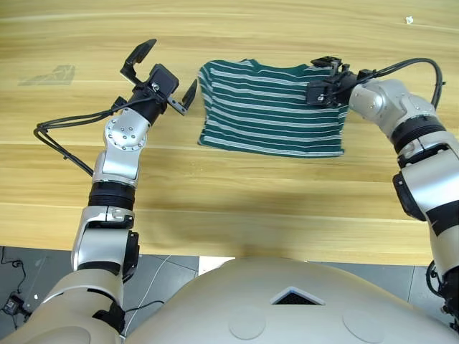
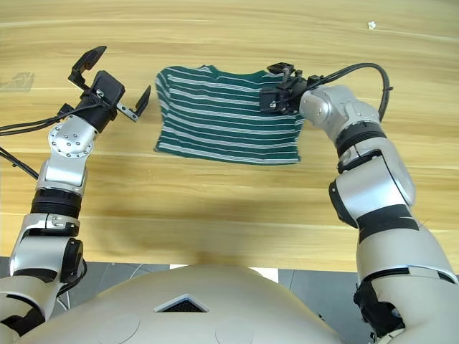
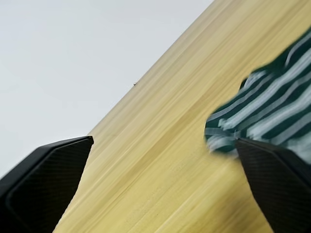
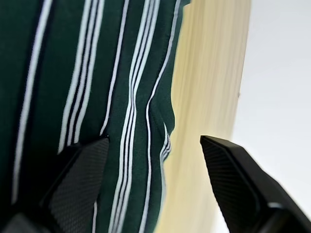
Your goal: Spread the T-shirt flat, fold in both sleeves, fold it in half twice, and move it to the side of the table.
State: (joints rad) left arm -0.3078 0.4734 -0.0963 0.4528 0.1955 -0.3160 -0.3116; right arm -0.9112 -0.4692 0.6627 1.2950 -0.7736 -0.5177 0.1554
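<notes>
T-shirt [image 1: 271, 107] on table [image 1: 215, 201]; L claw [image 1: 173, 64] spread beside; R claw [image 4: 154, 141] spread over edge.

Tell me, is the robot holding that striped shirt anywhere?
Nothing is held: left end effector open beside the T-shirt, right end effector open astride its edge.

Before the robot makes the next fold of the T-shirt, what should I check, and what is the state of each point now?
1. Sleeves folded in: ok, the T-shirt is roughly a rectangle.
2. T-shirt flat: not ok, a ridge runs near its right edge.
3. Left gripper open: ok, beside the left edge.
4. Right gripper open: ok, straddling the right edge.
5. T-shirt gripped: not ok, no gripper is shut on it.
</notes>
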